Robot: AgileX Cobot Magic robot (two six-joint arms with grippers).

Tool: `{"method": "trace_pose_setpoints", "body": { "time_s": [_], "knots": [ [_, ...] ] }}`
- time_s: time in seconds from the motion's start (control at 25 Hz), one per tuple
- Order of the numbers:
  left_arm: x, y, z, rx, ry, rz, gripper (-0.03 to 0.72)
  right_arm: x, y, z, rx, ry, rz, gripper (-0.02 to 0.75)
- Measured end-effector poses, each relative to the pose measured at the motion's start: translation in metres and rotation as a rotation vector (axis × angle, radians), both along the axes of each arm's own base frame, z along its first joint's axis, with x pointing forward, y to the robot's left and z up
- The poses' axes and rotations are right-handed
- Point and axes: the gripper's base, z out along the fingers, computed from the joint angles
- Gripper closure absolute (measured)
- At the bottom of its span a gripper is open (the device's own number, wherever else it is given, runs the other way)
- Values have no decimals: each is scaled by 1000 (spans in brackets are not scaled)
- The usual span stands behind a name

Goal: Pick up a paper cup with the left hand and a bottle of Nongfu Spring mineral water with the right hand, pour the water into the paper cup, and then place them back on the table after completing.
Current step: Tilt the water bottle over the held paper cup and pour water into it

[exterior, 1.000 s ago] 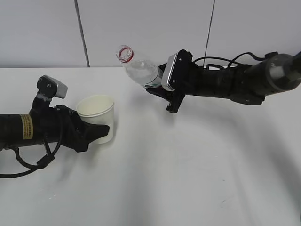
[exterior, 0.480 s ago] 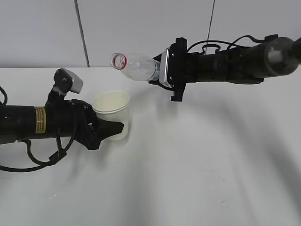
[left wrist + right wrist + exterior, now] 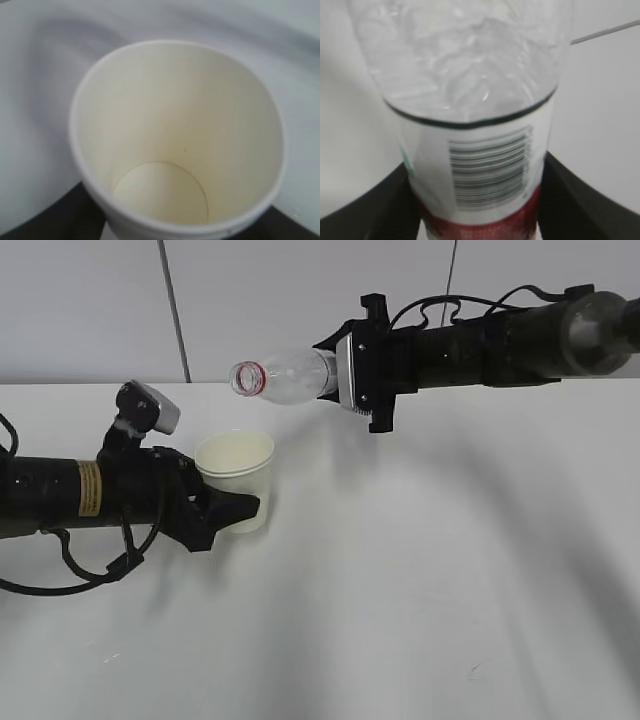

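My left gripper (image 3: 225,505), on the arm with the yellow label, is shut on a white paper cup (image 3: 236,480) and holds it upright at the left of the white table (image 3: 420,570). In the left wrist view the cup (image 3: 175,135) fills the frame; its inside looks dry. My right gripper (image 3: 345,370) is shut on a clear water bottle (image 3: 285,375) with a red neck ring. The bottle lies about level in the air, its open mouth pointing left, above the cup. In the right wrist view the bottle (image 3: 475,125) shows clear plastic, a barcode and a red band. No stream is visible.
A grey panelled wall (image 3: 300,300) stands behind the table. The right arm (image 3: 500,340) stretches from the right edge over the table's far side. The left arm (image 3: 70,495) lies low along the left with a looping cable.
The right gripper rose a little and tipped the bottle from a mouth-up slant to about level. The left gripper carried the cup right, nearer under the bottle's mouth.
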Motion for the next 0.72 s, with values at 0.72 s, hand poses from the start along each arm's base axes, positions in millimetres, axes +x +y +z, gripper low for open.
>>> {"method": "trace_pose_setpoints", "body": {
  "time_s": [0.72],
  "knots": [
    [2,0,-1,35,2,10,293,9,8,20,-121,-146,23,289]
  ]
}}
